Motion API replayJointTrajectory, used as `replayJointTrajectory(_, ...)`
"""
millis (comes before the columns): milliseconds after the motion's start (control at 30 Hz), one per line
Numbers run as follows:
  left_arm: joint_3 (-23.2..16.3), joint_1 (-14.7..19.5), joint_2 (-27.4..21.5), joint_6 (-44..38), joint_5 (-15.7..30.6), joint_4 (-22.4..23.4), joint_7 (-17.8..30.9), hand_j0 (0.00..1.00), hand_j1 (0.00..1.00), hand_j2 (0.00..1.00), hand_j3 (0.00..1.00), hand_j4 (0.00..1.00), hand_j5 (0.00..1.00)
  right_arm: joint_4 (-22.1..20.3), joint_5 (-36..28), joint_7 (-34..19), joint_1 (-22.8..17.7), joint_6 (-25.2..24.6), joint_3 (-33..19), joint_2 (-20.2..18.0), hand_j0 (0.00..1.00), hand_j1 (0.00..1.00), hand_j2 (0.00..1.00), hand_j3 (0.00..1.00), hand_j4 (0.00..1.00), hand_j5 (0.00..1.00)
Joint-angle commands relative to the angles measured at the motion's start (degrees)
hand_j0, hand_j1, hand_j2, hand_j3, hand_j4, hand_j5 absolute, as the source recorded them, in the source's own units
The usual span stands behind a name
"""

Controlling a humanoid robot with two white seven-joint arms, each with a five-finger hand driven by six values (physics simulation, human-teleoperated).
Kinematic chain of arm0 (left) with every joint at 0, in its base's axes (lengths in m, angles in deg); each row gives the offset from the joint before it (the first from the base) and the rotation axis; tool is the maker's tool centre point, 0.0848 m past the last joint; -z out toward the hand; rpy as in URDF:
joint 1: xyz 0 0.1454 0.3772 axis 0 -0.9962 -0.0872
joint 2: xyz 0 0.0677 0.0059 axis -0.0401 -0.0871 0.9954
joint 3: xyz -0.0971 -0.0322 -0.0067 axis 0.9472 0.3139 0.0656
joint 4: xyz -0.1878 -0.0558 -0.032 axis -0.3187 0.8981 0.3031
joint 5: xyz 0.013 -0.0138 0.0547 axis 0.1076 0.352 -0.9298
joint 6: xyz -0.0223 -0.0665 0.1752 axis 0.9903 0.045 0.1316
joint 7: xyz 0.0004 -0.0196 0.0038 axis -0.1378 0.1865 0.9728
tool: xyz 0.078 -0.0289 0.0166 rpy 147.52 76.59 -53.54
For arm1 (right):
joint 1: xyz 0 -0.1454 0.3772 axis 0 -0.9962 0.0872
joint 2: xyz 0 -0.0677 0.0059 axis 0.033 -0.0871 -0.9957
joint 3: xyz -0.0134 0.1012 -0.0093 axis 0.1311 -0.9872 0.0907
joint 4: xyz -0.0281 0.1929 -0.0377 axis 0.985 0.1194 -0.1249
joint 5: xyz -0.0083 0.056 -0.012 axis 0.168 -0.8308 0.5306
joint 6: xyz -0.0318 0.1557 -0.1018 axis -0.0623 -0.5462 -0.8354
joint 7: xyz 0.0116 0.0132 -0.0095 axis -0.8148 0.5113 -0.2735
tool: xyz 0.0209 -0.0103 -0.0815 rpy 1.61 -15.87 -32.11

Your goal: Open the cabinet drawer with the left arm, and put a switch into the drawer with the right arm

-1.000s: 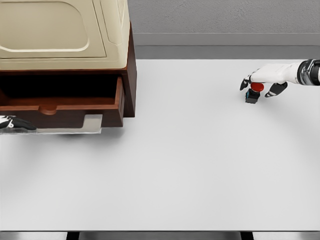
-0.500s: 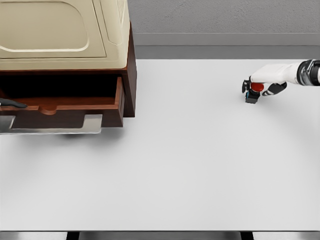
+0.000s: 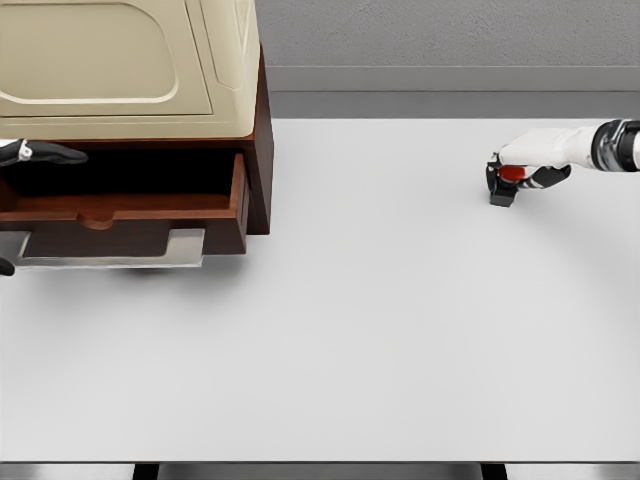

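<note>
since half a second back, left hand (image 3: 30, 153) has climbed from the drawer's front lip to the upper edge of the drawer opening, just under the cabinet's cream top; only a sliver of it shows at the frame's left edge, white wrist and dark fingers pointing toward the cabinet (image 3: 130, 120). cannot tell whether those fingers are curled or slack.

right hand (image 3: 518, 172) has closed in tighter over the switch (image 3: 503, 190) than a second ago, when the fingers (image 3: 545, 177) were splayed to either side. now they wrap the red cap, thumb side and finger side both pressed against it. grasping the switch. right forearm runs in from the right edge, nearly level.

switch: small dark block with a red button on top, base looks to rest on the white counter (image 3: 350, 330), well to the right of the cabinet, near the counter's far edge. same spot as in both earlier frames.

drawer (image 3: 125, 215): pulled out of the cabinet's dark brown base, interior in shadow, front panel with a rounded notch in its top edge. a metallic handle plate hangs along the drawer's lower front. cabinet sits at the far left corner of the counter.
</note>
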Motion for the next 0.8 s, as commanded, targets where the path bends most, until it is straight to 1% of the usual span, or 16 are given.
replayJointTrajectory(0,0.3,0.0,0.4,0.9,0.3,0.0,0.0,1.0,1.0,1.0,1.0,1.0,1.0,0.0,-0.2,-0.1,0.0,0.0,0.0,0.2,0.48,0.48,0.48,0.48,0.48,0.48)
replayJointTrajectory(67,0.3,0.0,0.3,1.3,0.3,0.3,0.0,1.0,1.0,1.0,1.0,1.0,1.0,-0.1,-0.3,-0.1,0.0,0.0,-0.1,0.2,0.48,0.48,0.48,0.48,0.48,0.48)
replayJointTrajectory(100,0.3,0.1,0.2,1.4,0.3,0.4,0.0,1.0,1.0,1.0,1.0,1.0,1.0,-0.2,-0.6,-0.1,0.0,0.0,-0.1,0.3,0.42,0.42,0.42,0.42,0.42,0.42)
replayJointTrajectory(133,0.2,0.0,0.2,1.4,0.4,0.4,0.0,1.0,1.0,1.0,1.0,1.0,1.0,-0.2,-0.7,-0.1,0.0,0.0,-0.1,0.3,0.4,0.4,0.4,0.4,0.4,0.4)
replayJointTrajectory(267,0.1,0.1,0.1,1.4,0.4,0.5,0.0,1.0,1.0,1.0,1.0,1.0,1.0,-0.4,-1.1,-0.1,0.0,0.0,-0.9,0.6,0.4,0.4,0.4,0.4,0.4,0.4)
replayJointTrajectory(333,0.0,0.1,-0.1,4.1,0.7,0.7,0.0,1.0,1.0,1.0,1.0,1.0,1.0,-0.5,-1.1,-0.1,0.0,0.0,-1.3,1.0,0.37,0.37,0.37,0.37,0.37,0.37)
replayJointTrajectory(467,-0.1,0.1,-0.2,5.1,0.8,1.3,0.0,1.0,1.0,1.0,1.0,1.0,1.0,-1.1,-2.4,-0.1,0.2,0.0,-2.4,1.1,0.37,0.37,0.37,0.37,0.37,0.37)
replayJointTrajectory(533,-0.1,0.1,-1.0,5.1,0.8,2.0,0.0,1.0,1.0,1.0,1.0,1.0,1.0,-2.7,-2.6,-0.1,0.2,0.0,-3.8,1.1,0.37,0.37,0.37,0.37,0.37,0.37)
replayJointTrajectory(600,-0.5,0.2,-1.1,5.1,0.7,2.8,0.0,1.0,1.0,1.0,1.0,1.0,1.0,-3.3,-2.7,-0.1,0.1,0.0,-4.7,1.1,0.36,0.36,0.36,0.36,0.36,0.36)
replayJointTrajectory(633,-0.5,0.2,-1.1,5.1,0.7,2.8,0.0,1.0,1.0,1.0,1.0,1.0,1.0,-4.5,-2.7,-0.1,0.0,0.0,-5.0,1.1,0.35,0.35,0.35,0.35,0.35,0.35)
replayJointTrajectory(733,-0.5,0.1,-1.4,5.1,0.8,2.8,0.0,1.0,1.0,1.0,1.0,1.0,1.0,-6.5,-2.7,-0.1,0.0,0.0,-5.1,1.1,0.35,0.35,0.35,0.35,0.35,0.35)
replayJointTrajectory(767,-0.5,0.2,-1.4,5.1,0.8,2.9,0.0,1.0,1.0,1.0,1.0,1.0,1.0,-7.3,-3.7,-0.1,0.0,0.0,-5.1,1.1,0.35,0.35,0.35,0.35,0.35,0.35)
